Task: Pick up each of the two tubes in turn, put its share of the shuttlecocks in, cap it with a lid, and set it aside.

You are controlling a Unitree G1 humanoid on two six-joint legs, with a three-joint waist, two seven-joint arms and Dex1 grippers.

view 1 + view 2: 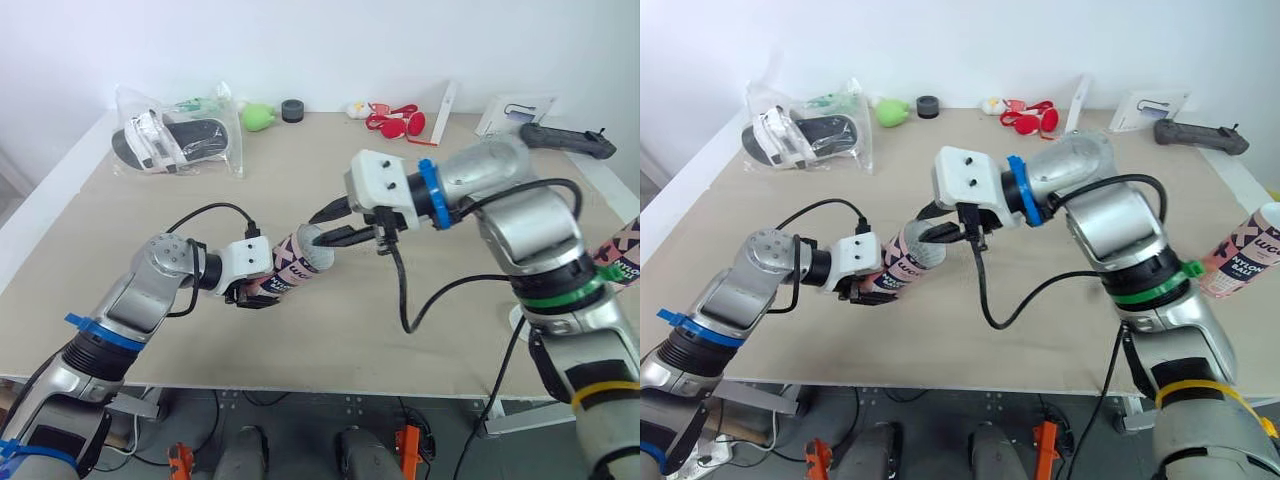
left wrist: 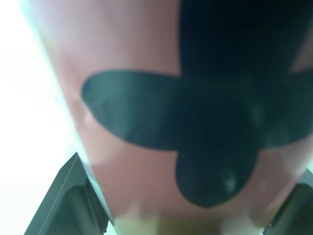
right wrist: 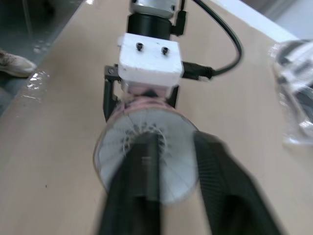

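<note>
One pink tube [image 1: 296, 265] is clamped in the left end effector [image 1: 255, 292] over the near middle of the desk [image 1: 300, 350]. It is tilted so its open mouth faces right toward the other arm, presumably so loading is a straight push. The right end effector [image 1: 338, 224] is closing at that mouth. Its wrist view reveals what the head views barely show: a white shuttlecock [image 3: 176, 152] skirt seated inside the rim, one finger across it, the other outside the wall. The second tube [image 1: 1243, 252] is at the desk's right edge, well apart.
</note>
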